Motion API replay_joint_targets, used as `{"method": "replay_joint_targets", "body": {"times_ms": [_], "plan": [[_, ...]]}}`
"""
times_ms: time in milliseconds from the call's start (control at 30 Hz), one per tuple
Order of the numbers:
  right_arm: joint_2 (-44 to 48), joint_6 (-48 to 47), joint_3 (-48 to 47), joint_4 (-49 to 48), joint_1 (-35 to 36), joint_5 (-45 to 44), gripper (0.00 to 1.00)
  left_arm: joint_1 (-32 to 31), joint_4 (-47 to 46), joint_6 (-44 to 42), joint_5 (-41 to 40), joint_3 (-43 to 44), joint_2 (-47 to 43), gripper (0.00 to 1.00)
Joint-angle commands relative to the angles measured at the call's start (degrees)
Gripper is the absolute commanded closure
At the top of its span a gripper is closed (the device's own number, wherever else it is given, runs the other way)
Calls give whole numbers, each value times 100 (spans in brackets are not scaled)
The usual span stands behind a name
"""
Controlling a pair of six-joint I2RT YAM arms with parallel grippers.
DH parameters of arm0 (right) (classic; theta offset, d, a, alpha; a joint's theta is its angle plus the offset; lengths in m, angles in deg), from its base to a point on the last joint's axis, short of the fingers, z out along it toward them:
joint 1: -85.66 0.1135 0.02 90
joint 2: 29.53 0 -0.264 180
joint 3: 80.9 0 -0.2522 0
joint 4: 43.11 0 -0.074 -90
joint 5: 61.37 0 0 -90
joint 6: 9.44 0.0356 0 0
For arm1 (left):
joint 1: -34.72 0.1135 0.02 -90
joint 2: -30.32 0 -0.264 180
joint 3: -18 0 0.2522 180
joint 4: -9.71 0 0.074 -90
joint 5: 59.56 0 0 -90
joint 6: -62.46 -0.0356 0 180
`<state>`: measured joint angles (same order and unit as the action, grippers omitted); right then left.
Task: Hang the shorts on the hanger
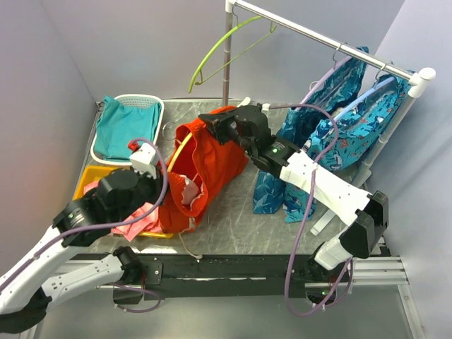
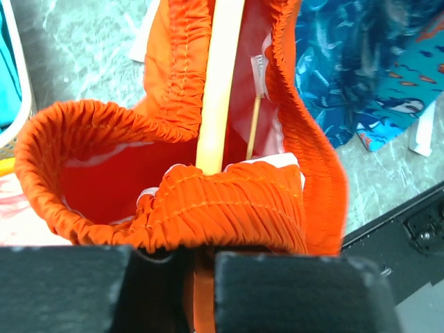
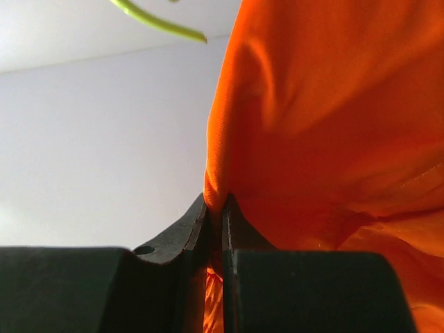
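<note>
There is one pair of shorts (image 1: 205, 166), one yellow hanger (image 2: 220, 76), and there are two grippers, both on the shorts. On the rail (image 1: 318, 35) at the back hang one lime-green hanger (image 1: 219, 49) and two blue patterned garments (image 1: 332, 92). At 10 o'clock on the bench (image 1: 240, 212) stands one white basket (image 1: 157, 106) with a teal cloth (image 1: 123, 127) in it. One pink cloth (image 1: 138, 222) lies at 8 o'clock, on a yellow tray (image 1: 88, 176).

The shorts sit at the middle of the bench, bunched and partly lifted, waist opening turned towards 7 o'clock. The right gripper (image 3: 220, 208) is at the shorts' 1 o'clock corner. Its jaws are pinched almost together on a fold of the orange fabric, which rises from them and fills the right half of the right wrist view.

The left gripper (image 2: 201, 258) is at the shorts' 8 o'clock edge. Its jaws stand narrow, with the gathered waistband caught in the slim gap between them. In the left wrist view the waistband opens as a loop just above the fingers. The hanger's pale bar runs from 12 o'clock straight down through that opening and disappears behind the gathered band just above the left gripper. I cannot tell whether the jaws also touch the bar. The hanger's thin lower bar shows just to the right of the thick bar inside the shorts.
</note>
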<state>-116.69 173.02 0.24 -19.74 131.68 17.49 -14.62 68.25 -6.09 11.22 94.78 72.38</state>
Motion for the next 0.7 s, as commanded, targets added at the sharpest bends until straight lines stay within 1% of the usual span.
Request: {"method": "replay_joint_targets", "body": {"times_ms": [0,100,133,167,200,233,267,300,333,367,400,433,467,533,600,667], "plan": [[524,141,55,-469,179,147,100,56,-725,34,-73,8,-444,99],[480,-184,-15,-399,293,112,100,47,-637,17,-55,87,-559,99],[463,-307,-50,-346,320,103,99,47,-567,8,14,131,-568,99],[428,-569,-146,-276,355,77,94,47,-488,-1,32,227,-585,99],[419,-702,-199,-205,381,16,86,56,-409,8,24,271,-594,99],[410,-860,-235,-170,408,6,74,56,-304,-27,33,315,-655,99],[410,-1201,-313,-135,460,-20,68,48,-268,-44,41,333,-699,99],[410,-1344,-349,-65,504,-142,63,47,-198,-62,41,359,-726,99],[410,-1484,-393,66,539,-195,54,47,-67,-97,24,421,-787,99],[410,-1816,-454,102,592,-231,51,56,4,-124,24,456,-805,99],[418,-1950,-481,146,618,-275,47,56,92,-141,24,509,-805,99],[427,-2073,-507,216,645,-336,42,56,154,-176,33,613,-822,99],[427,-2336,-542,226,671,-354,40,48,268,-203,59,658,-823,99],[454,-2548,-586,313,750,-441,36,56,304,-273,129,772,-849,99],[489,-2917,-657,349,864,-494,34,56,409,-326,182,834,-823,99],[533,-3329,-814,568,979,-765,31,47,540,-343,130,896,-788,99]]}}
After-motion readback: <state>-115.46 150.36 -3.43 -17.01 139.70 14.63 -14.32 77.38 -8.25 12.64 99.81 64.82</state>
